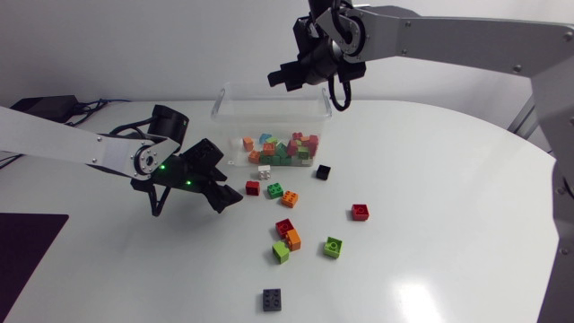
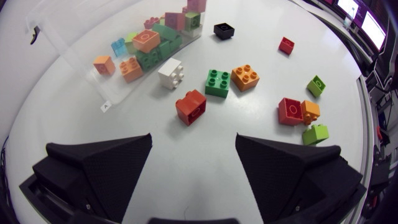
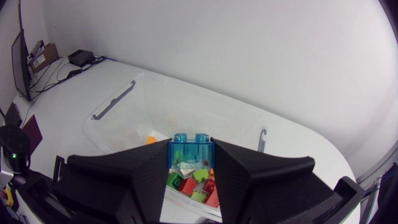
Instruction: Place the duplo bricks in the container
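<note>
A clear plastic container holding several duplo bricks stands at the back of the table. My right gripper hovers above it, shut on a translucent blue brick that hangs over the container's inside. My left gripper sits low over the table in front of the container, open and holding nothing. Just ahead of its fingers lies a red brick, with a green brick, an orange brick and a white brick beyond it.
More loose bricks lie on the table: a black one, a red one, a red, orange and green cluster, a green one and a dark grey one near the front. A dark mat lies at the left edge.
</note>
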Action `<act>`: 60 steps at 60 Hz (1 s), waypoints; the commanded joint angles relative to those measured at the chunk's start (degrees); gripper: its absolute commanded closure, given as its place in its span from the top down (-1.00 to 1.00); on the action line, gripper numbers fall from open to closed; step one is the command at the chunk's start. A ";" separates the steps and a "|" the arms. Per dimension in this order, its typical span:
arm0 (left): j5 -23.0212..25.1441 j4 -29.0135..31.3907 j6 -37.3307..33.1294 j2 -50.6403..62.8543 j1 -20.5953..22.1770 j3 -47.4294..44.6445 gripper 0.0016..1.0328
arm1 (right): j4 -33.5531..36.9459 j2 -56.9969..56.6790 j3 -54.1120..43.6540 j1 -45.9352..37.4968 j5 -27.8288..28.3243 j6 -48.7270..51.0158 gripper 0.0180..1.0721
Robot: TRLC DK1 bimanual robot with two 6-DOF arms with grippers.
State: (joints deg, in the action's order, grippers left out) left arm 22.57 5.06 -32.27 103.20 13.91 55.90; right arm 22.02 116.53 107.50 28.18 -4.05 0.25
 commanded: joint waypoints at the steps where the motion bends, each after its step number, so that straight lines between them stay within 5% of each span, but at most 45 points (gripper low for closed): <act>1: 1.51 -0.05 -3.24 2.45 -0.46 2.20 0.80 | -1.02 3.18 2.89 0.29 0.63 0.89 -0.19; 14: 3.98 -1.81 -7.37 5.52 -0.64 4.13 0.80 | -2.16 8.01 8.34 -0.32 1.07 1.07 -0.18; 16: 4.42 -2.34 -8.25 5.96 -0.73 4.22 0.80 | -1.89 8.80 9.39 -0.41 1.07 1.07 -0.09; 22: 5.21 -3.57 -9.92 7.37 -1.26 5.01 0.80 | -0.93 10.65 12.12 -0.67 1.07 1.07 0.62; 26: 6.52 -4.53 -11.94 7.54 -1.61 4.92 0.80 | -0.93 10.65 12.12 -0.59 1.07 1.24 0.79; 39: 6.61 -7.26 -16.33 10.01 -1.61 6.06 0.80 | -1.37 5.73 6.23 -1.03 1.95 1.59 0.82; 60: 8.81 -7.08 -20.37 13.70 -0.90 8.52 0.80 | -8.75 -12.56 -21.46 -1.38 5.99 4.41 0.82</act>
State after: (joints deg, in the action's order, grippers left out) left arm 30.22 -2.07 -50.24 114.87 12.56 62.74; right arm 14.57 108.14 91.66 26.89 1.45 3.27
